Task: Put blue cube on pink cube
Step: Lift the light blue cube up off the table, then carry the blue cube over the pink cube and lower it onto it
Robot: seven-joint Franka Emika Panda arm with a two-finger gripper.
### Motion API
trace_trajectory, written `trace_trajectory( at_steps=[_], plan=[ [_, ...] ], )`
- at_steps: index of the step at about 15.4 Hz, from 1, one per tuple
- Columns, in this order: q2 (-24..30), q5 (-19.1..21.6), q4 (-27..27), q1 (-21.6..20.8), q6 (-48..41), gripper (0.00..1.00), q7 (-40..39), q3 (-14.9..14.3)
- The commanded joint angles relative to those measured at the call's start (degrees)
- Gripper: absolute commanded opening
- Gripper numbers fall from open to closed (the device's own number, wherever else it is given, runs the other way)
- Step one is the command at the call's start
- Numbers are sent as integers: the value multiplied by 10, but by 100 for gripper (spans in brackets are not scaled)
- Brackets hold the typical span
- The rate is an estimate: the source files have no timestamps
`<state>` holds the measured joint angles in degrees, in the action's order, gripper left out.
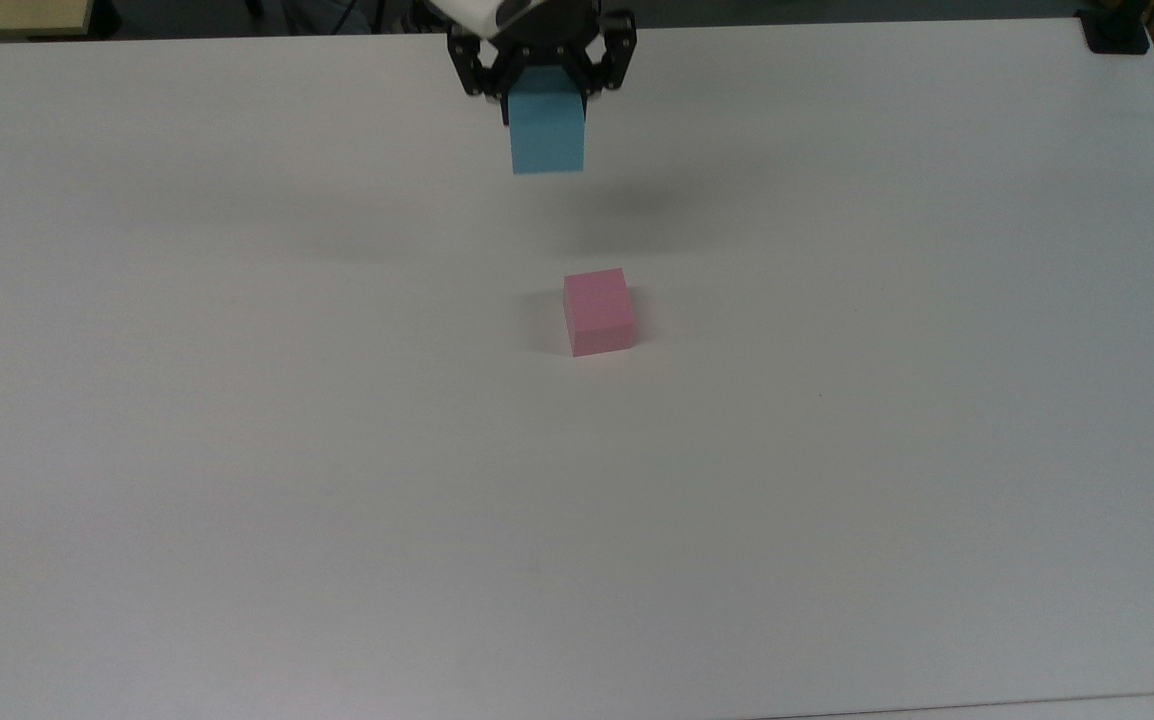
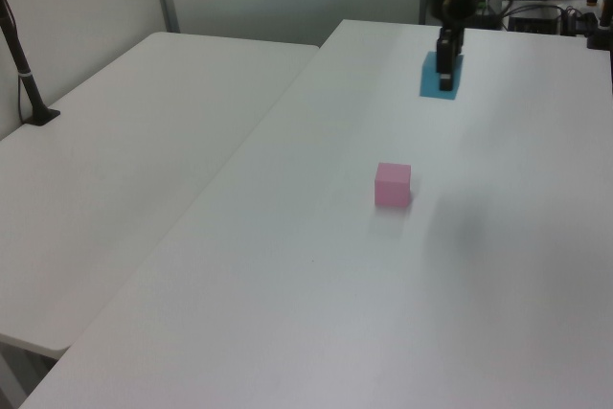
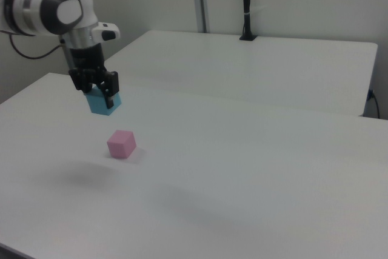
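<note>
The pink cube (image 1: 598, 311) rests alone on the white table, seen also in the left view (image 2: 393, 184) and the right view (image 3: 121, 144). My gripper (image 1: 543, 100) is shut on the light-blue cube (image 1: 547, 134), holding it in the air well above the table. In the top view the blue cube hangs beyond the pink cube and slightly to its left. The left view shows the blue cube (image 2: 441, 77) under the gripper (image 2: 446, 66). In the right view the blue cube (image 3: 103, 101) hangs above and to the left of the pink one, held by the gripper (image 3: 100, 92).
The white table (image 1: 837, 450) spreads wide around the pink cube. A second white table (image 2: 144, 141) adjoins it at the left view's left. A black post base (image 1: 1117, 30) stands at the top view's far right corner.
</note>
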<state>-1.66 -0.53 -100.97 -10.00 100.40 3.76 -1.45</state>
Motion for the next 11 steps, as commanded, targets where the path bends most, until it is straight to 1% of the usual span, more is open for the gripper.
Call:
trace_trajectory(
  at_steps=[1, 7, 11],
  plan=[
    [-83, 4, 75, -7, 13, 27, -2, -1],
    [-122, 4, 71, -10, 56, 30, -1, 5],
    [-145, 2, 69, -22, 68, 30, -2, 6]
  ],
)
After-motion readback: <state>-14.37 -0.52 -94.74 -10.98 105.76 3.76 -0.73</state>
